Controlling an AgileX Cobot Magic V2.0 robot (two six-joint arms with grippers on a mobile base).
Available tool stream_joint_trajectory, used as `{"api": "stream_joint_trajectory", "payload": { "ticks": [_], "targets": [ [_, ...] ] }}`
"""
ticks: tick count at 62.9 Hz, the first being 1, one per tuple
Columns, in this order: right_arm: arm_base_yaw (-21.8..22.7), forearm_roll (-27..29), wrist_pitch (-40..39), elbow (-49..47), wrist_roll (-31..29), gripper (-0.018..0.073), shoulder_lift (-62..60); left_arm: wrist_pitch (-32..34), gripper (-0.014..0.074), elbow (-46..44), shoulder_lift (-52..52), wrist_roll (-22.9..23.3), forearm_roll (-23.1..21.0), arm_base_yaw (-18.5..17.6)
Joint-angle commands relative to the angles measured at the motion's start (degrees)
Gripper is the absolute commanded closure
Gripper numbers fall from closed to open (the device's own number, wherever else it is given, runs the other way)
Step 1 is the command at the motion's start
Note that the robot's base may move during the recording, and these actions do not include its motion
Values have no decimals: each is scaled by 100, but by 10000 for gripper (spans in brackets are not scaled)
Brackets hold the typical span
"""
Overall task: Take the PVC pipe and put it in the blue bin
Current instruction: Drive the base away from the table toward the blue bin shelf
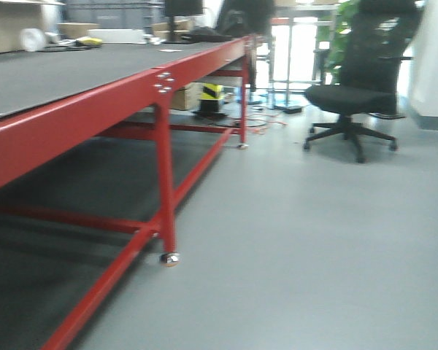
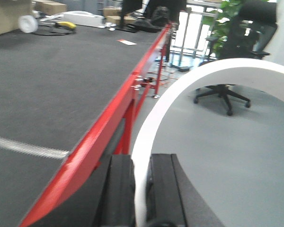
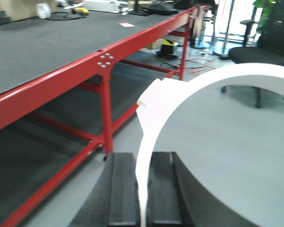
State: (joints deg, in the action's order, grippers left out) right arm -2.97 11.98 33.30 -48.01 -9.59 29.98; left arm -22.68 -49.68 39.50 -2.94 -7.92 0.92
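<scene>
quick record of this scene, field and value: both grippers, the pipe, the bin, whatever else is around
left gripper: jaws shut on white PVC pipe
right gripper: jaws shut on white PVC pipe; same piece or not, unclear
red table: on the left, dark top
office chair: on the floor, right of the table
blue bin: not in view

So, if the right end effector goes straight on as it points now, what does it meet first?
Past the PVC pipe it grips, probably grey floor beside the red table leg; depth is unclear.
</scene>
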Motion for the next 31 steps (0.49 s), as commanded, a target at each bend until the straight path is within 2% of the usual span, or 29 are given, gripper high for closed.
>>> {"api": "stream_joint_trajectory", "payload": {
  "ticks": [1, 31],
  "targets": [
    [-9, -40, -157, 12, -26, 728, -24, 144, 707, -12, -33, 8, -28, -18],
    [-9, -40, -157, 12, -26, 728, -24, 144, 707, -12, -33, 8, -28, -18]
  ]
}}
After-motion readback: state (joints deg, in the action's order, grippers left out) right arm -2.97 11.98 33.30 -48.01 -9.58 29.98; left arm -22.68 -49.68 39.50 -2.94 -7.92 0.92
